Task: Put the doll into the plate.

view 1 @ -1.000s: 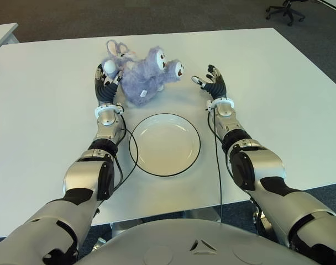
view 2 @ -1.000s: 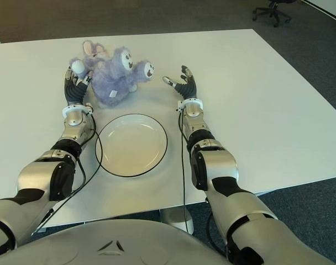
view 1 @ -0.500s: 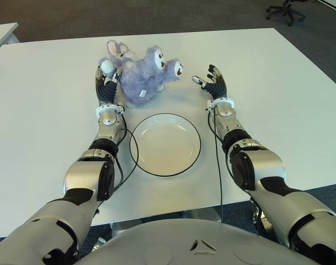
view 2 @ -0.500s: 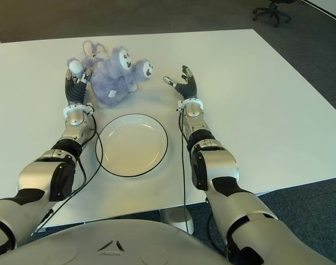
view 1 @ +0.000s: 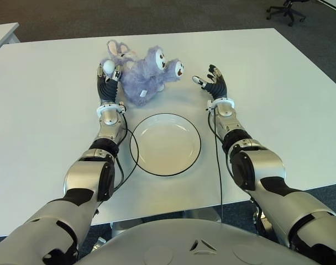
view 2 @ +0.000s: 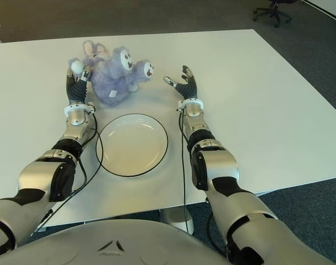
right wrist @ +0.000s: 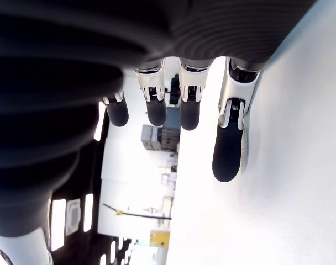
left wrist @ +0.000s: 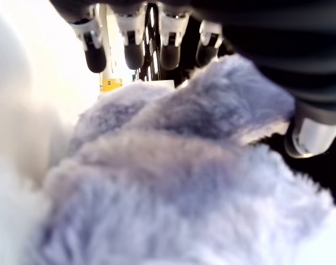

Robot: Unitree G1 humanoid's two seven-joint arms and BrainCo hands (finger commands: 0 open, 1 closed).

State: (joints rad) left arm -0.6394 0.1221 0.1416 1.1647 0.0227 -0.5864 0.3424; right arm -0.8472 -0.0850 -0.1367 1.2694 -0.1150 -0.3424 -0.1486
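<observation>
The left hand's fingers [left wrist: 95, 52] reach straight out over lilac fur, the thumb off to one side, and the pile fills the space under the palm; they look laid against the doll, not yet closed round it. The right hand's fingers [right wrist: 227, 154] are spread and hold nothing, hovering close over bare white counter [view 1: 278, 94].

From the head cameras, the left hand [view 1: 108, 83] stands in the upper left of the frame, against the doll's near-left flank, next to a pale round paw. The right hand [view 1: 214, 83] shows upper right of centre, apart from the doll, with open counter between them.

The doll [view 1: 143, 74], a fluffy purple plush with two big round white foot soles, lies on its side in the upper middle of the frame. The plate [view 1: 194, 157], white with a dark rim, sits just below it at frame centre with nothing in it.

To do this step well, I'd say the right hand should come in against the far flank so both palms squeeze the soft body evenly. Plush slumps and slips, so press deep into the stuffing, not the fur tips. Lift clear of the plate's rim before carrying it toward the robot, or the plate may get shoved.
</observation>
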